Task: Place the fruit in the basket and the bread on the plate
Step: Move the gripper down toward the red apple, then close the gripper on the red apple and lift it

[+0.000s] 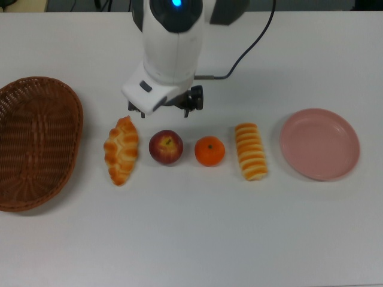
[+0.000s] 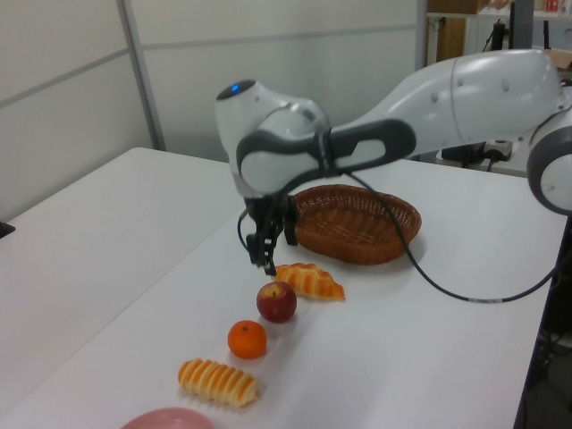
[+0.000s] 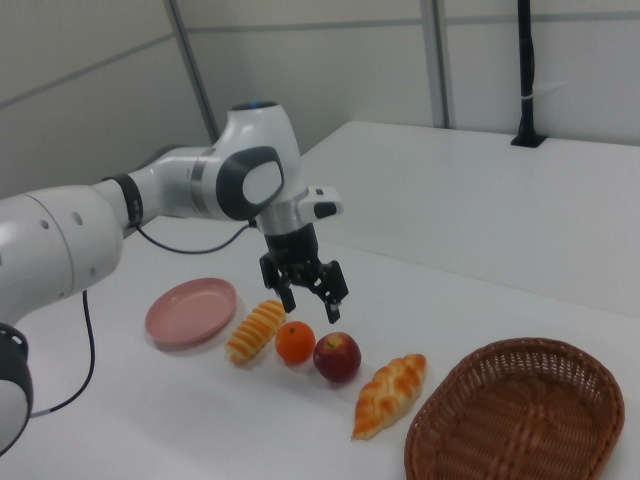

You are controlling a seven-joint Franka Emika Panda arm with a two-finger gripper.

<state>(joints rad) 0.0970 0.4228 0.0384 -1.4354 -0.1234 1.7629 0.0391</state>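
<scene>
4 items in a row on the tabletop (image 1: 191,239), nothing sorted. Pincer (image 3: 309,297) open, empty, at 12 o'clock of apple (image 1: 166,146) in top view; centre over it, drop straight, basket (image 1: 36,143) at 9

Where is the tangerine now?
In the top view, the tangerine lies mid-row on the table, between the apple on its left and the striped roll on its right.
</scene>
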